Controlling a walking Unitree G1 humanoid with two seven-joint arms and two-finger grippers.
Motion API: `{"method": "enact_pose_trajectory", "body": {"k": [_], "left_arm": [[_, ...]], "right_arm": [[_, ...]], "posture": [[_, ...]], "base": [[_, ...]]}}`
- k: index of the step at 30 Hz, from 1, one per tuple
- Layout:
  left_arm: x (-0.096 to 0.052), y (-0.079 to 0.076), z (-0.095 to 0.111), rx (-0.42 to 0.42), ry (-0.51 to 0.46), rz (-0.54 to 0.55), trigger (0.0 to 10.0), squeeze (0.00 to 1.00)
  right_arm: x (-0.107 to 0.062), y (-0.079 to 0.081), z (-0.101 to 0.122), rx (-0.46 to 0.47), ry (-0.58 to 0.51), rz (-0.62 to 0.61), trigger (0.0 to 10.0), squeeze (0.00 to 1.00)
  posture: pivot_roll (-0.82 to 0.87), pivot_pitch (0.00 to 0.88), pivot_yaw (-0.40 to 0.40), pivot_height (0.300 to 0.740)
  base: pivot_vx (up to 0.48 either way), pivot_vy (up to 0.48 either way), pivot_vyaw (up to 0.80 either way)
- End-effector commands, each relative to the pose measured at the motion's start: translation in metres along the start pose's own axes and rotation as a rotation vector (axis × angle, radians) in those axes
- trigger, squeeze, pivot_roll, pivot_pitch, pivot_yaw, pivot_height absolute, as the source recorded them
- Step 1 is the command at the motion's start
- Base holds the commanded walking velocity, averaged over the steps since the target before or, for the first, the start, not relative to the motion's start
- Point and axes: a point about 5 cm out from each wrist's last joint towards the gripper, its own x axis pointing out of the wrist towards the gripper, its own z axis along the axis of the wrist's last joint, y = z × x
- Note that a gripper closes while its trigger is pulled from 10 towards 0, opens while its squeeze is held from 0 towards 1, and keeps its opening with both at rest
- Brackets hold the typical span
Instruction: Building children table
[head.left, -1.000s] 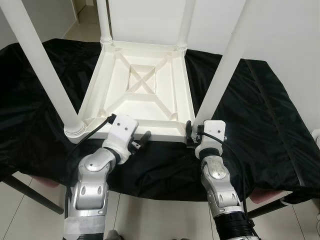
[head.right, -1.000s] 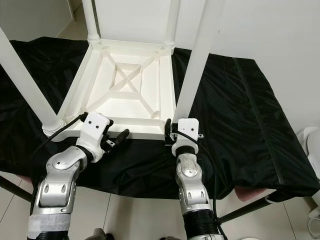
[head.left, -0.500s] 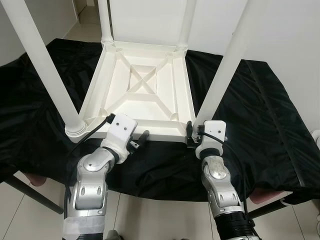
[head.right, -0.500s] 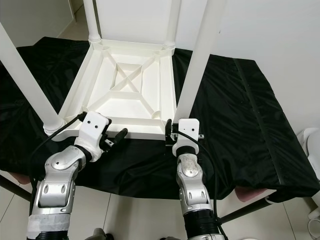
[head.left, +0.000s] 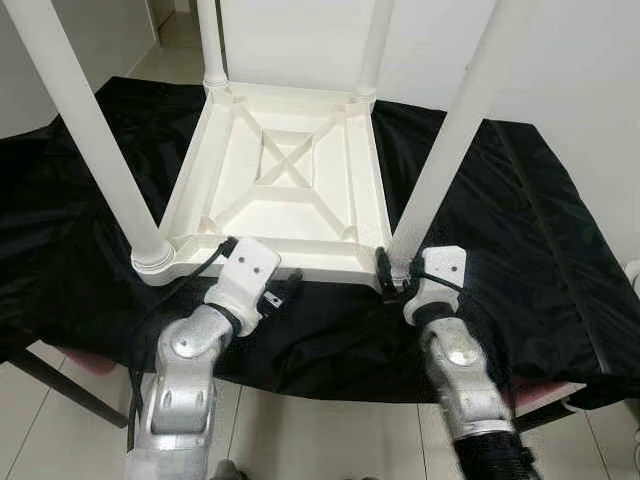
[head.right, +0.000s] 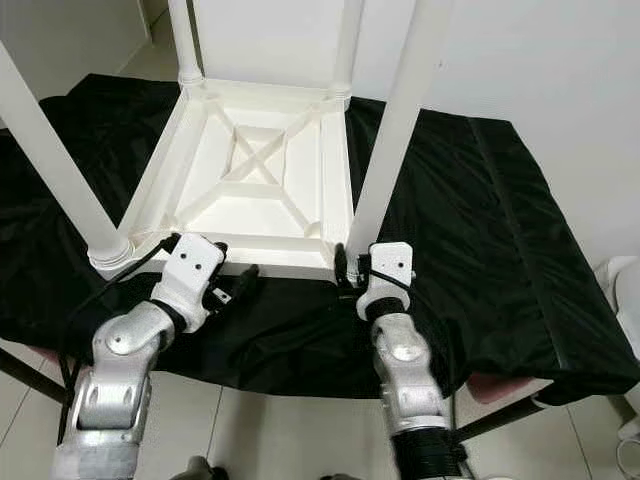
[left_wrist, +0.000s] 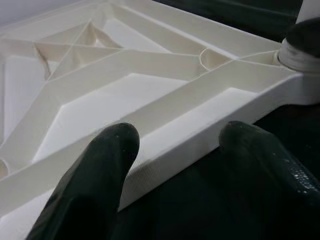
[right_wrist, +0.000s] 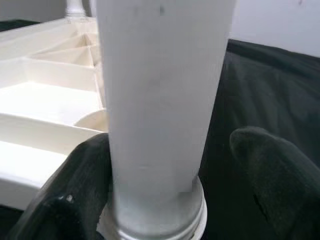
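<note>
Shifted slightly right at both wrists since last frame. Upturned table (head.left: 285, 185) on black cloth (head.left: 520, 230), all four legs seated. Left gripper (left_wrist: 175, 145) open, astride near rim, unclamped. Right gripper (right_wrist: 170, 170) open around near-right leg (head.left: 455, 135), pads apart from it. Advise: close squarely low on leg, twist without tilting.

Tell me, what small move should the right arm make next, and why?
Probably close the right tool on the near right leg. Its fingers sit either side of the leg just above the collar, with a gap on one side, so they are open around it. All four legs stand in the upturned tabletop, and the left tool straddles the near rim, so a grip would let it check or tighten this leg.
</note>
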Motion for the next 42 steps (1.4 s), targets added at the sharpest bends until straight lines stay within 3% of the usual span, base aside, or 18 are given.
{"method": "enact_pose_trajectory", "body": {"k": [1,2,3,4,5,9,12,15,21,22,24,25,27,28,38,39,40,42], "left_arm": [[0.001,-0.004,0.004,-0.017,-0.021,0.04,10.0,0.0],[0.001,-0.004,0.004,-0.017,-0.021,0.04,10.0,0.0],[0.0,-0.012,0.005,-0.008,-0.021,-0.026,10.0,0.0],[0.0,-0.012,0.005,-0.008,-0.021,-0.026,10.0,0.0],[-0.002,-0.019,0.006,0.001,-0.021,-0.086,10.0,0.0],[-0.003,-0.028,0.008,0.011,-0.025,-0.164,10.0,0.0],[-0.002,-0.028,0.009,0.014,-0.026,-0.173,10.0,0.0],[-0.001,-0.026,0.01,0.021,-0.029,-0.176,10.0,0.0],[0.0,-0.026,0.011,0.024,-0.034,-0.177,10.0,0.0],[0.0,-0.026,0.012,0.028,-0.036,-0.175,10.0,0.0],[0.0,-0.025,0.013,0.029,-0.036,-0.174,10.0,0.0],[-0.001,-0.025,0.013,0.031,-0.036,-0.172,10.0,0.0],[-0.001,-0.025,0.013,0.031,-0.036,-0.172,10.0,0.0],[-0.001,-0.025,0.013,0.034,-0.036,-0.168,10.0,0.0],[-0.003,-0.026,0.014,0.033,-0.033,-0.159,10.0,0.0],[-0.003,-0.027,0.014,0.035,-0.031,-0.163,10.0,0.0],[-0.003,-0.027,0.014,0.037,-0.03,-0.167,10.0,0.0],[-0.002,-0.026,0.014,0.037,-0.029,-0.171,10.0,0.0]], "right_arm": [[-0.001,-0.001,-0.004,0.013,0.012,0.007,10.0,0.0],[-0.001,-0.001,-0.004,0.013,0.012,0.007,10.0,0.0],[0.0,-0.004,-0.003,-0.002,0.017,0.105,10.0,0.0],[0.0,-0.004,-0.003,-0.002,0.017,0.105,10.0,0.0],[0.002,-0.005,-0.004,-0.023,0.028,0.216,10.0,0.0],[0.006,-0.008,-0.004,-0.051,0.045,0.365,10.0,0.0],[0.01,-0.009,-0.004,-0.064,0.052,0.413,10.0,0.0],[0.025,-0.007,-0.004,-0.113,0.074,0.488,10.0,0.0],[0.036,-0.004,-0.003,-0.136,0.088,0.53,10.0,0.0],[0.045,0.001,-0.004,-0.152,0.104,0.564,4.8,0.0],[0.048,0.003,-0.005,-0.156,0.112,0.578,4.8,0.0],[0.05,0.004,-0.006,-0.161,0.116,0.58,0.6,0.0],[0.05,0.004,-0.006,-0.161,0.116,0.58,0.6,0.0],[0.051,0.005,-0.006,-0.156,0.119,0.588,0.0,0.0],[0.054,0.001,-0.009,-0.128,0.126,0.626,0.0,0.0],[0.054,0.0,-0.009,-0.129,0.127,0.616,8.7,0.0],[0.055,0.0,-0.01,-0.118,0.122,0.604,10.0,0.0],[0.055,0.0,-0.01,-0.088,0.112,0.581,10.0,0.0]], "posture": [[-0.03,0.09,-0.042,0.74],[-0.03,0.09,-0.042,0.74],[-0.03,0.089,-0.041,0.74],[-0.03,0.089,-0.041,0.74],[-0.04,0.086,-0.035,0.74],[-0.03,0.086,-0.032,0.74],[-0.04,0.087,-0.028,0.74],[-0.03,0.086,-0.026,0.74],[-0.03,0.085,-0.024,0.74],[-0.02,0.089,-0.023,0.74],[-0.02,0.089,-0.023,0.74],[-0.02,0.09,-0.024,0.74],[-0.02,0.09,-0.024,0.74],[-0.02,0.092,-0.03,0.74],[-0.03,0.1,-0.032,0.74],[-0.04,0.099,-0.03,0.74],[-0.04,0.102,-0.025,0.74],[-0.04,0.103,-0.024,0.74]], "base": [[0.0,0.0,0.0],[0.0,0.0,0.0],[0.0,0.0,0.0],[0.0,0.0,0.0],[0.0,0.0,0.0],[0.0,0.0,0.0],[0.0,0.0,0.0],[0.0,0.0,0.0],[0.0,0.0,0.0],[0.0,0.0,0.0],[0.0,0.0,0.0],[0.0,0.0,0.0],[0.0,0.0,0.0],[0.0,0.0,0.0],[0.0,0.0,0.0],[0.0,0.0,0.0],[0.0,0.0,0.0],[0.0,0.0,0.0]]}}
